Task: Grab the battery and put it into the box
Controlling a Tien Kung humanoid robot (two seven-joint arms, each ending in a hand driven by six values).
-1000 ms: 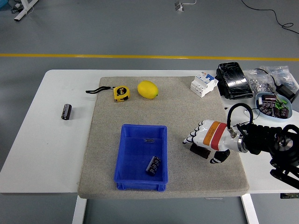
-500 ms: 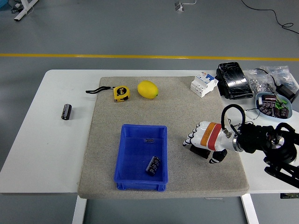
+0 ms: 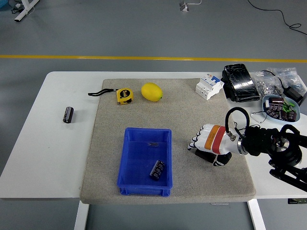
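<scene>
**Battery in the blue box, right hand closing around another beside it**

The right hand [image 3: 210, 143] hangs low over the grey mat [image 3: 192, 115] at the lower right of the frame, its white fingers [image 3: 195, 142] extended toward the left and closing around a dark battery. Its black arm [image 3: 273, 146] comes in from the right edge. Just to the left of the fingertips, not touching them, sits the blue box [image 3: 145, 161], and a dark battery [image 3: 157, 169] lies tilted on its floor near the lower right corner. A third battery [image 3: 68, 114] lies on the bare white counter [image 3: 53, 148] at the left of the frame, well apart from the box. Toward the top of the mat are a yellow tape measure [image 3: 124, 95] and a lemon [image 3: 151, 91] side by side. At the upper right are a white switch block [image 3: 209, 86], a black pouch [image 3: 241, 82] and a small tray of parts [image 3: 280, 107].
</scene>
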